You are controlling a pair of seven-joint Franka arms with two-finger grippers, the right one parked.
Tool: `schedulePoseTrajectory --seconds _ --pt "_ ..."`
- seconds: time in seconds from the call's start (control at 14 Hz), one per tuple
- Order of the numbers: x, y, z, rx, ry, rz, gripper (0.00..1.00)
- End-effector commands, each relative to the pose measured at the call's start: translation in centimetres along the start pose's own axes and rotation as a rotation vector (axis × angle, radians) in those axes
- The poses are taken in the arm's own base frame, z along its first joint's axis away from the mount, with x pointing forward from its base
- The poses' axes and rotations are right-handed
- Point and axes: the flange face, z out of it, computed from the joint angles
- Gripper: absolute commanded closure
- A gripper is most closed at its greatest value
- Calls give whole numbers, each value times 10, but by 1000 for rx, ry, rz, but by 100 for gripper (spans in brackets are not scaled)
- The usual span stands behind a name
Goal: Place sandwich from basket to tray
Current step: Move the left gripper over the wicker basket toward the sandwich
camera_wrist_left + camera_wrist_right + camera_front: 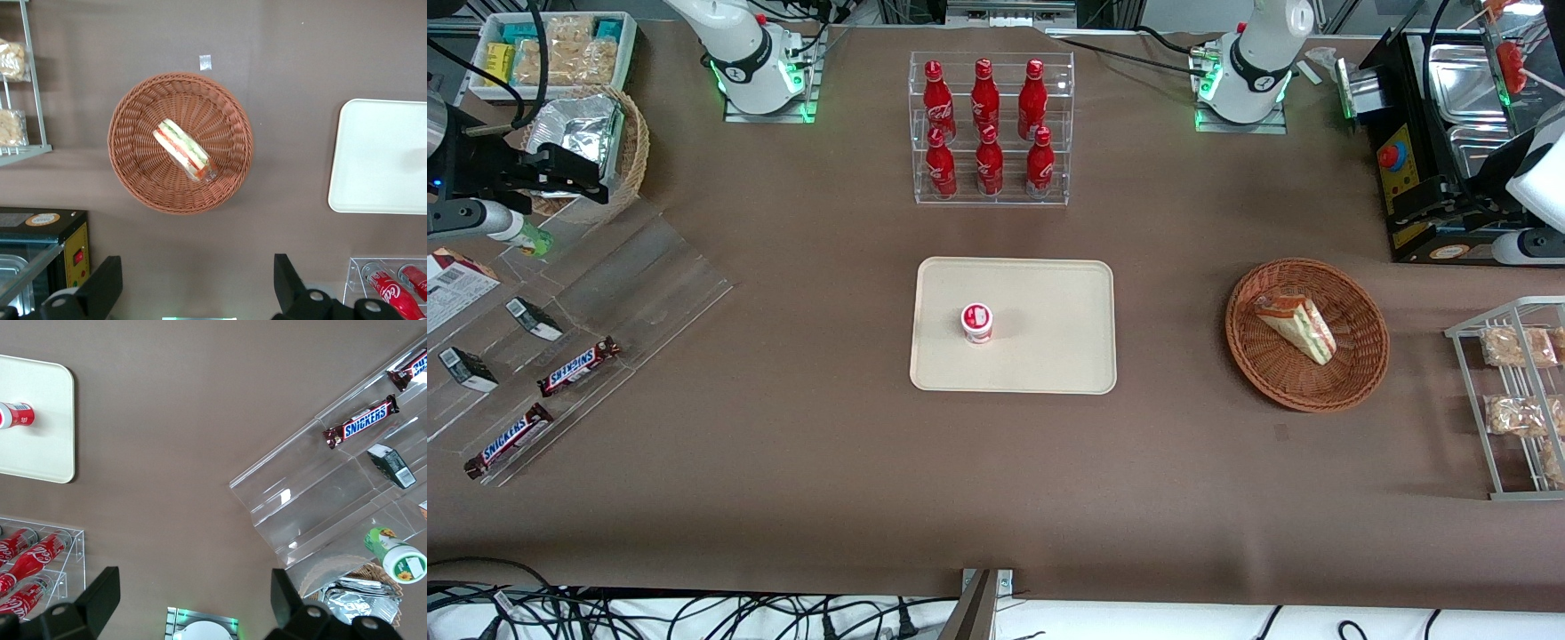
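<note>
- Reddish-brown woven wicker basket [180, 143], round and shallow, lies well below the left gripper [197, 283], ahead of its fingertips; nothing touching.
- Triangular wedge sandwich in clear wrap [184, 151] (pale bread, red and green layers) lies in the basket, near the middle, resting on a flat side.
- Jaws stand wide apart, empty, high above the table.
- Flat cream-beige plastic tray [1049, 364] sits well apart from the basket, toward the parked arm's end; a small red-and-white cup [977, 323] stands upright on it.
- Step in hand, as judged: approach not yet begun; sandwich untouched.
- Risk: the wedge lies diagonal to the jaw line, so closing without turning the wrist may pinch a corner and let the slick wrap slip.
- Risk: descending too deep, a fingertip may catch the wicker and drag the basket.
- Risk: a release near the cup could topple it.
</note>
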Motion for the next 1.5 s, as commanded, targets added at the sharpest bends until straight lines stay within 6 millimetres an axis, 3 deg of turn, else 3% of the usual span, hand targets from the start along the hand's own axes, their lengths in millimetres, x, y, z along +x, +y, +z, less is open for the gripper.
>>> schedulePoseTrajectory --seconds 0.0,0.21,0.43,0.64,0.93,1.43 --pt "-4 2 -14 22 28 27 0" --pt "-1 -1 -12 28 25 7 0" --pt "4 -1 6 30 -12 -50 0" --pt "7 -5 45 75 -69 -174 0" --pt "14 -13 106 97 -38 -294 0" --pt "9 -14 206 116 51 -562 0"
